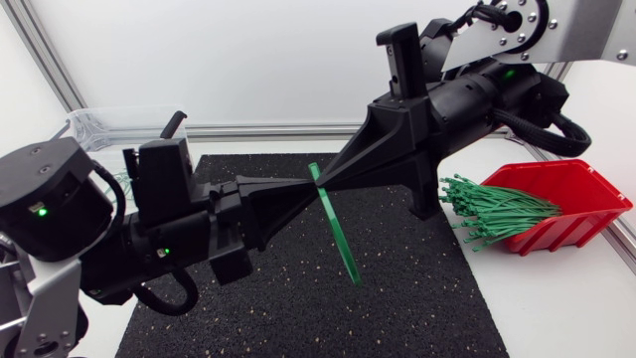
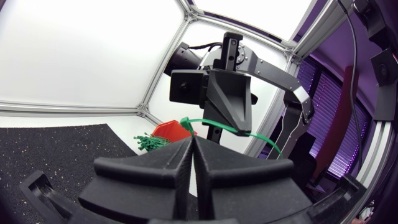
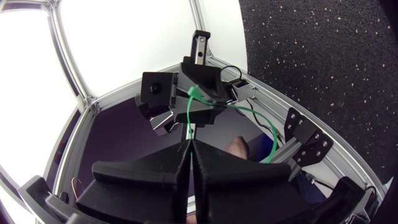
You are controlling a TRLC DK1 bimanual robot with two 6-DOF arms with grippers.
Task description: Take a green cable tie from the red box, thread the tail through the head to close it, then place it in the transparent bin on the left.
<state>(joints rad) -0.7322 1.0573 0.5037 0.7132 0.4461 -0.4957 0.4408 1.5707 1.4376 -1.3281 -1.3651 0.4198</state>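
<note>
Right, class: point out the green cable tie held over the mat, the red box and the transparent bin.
green cable tie (image 1: 335, 227), head view, middle of its strap.
red box (image 1: 581, 221), head view, outer front wall.
transparent bin (image 1: 104, 124), head view, near wall.

The transparent bin (image 1: 97, 123) sat half hidden behind the left arm, and its contents were too faint to tell. Where the left claw (image 1: 306, 185) met the right claw (image 1: 328, 178), the tips covered the pinched stretch of the green cable tie (image 1: 341, 239) — whether tail had entered head could not be told. From the left wrist, the red box (image 2: 168, 129) showed only a corner behind the right claw.
</note>
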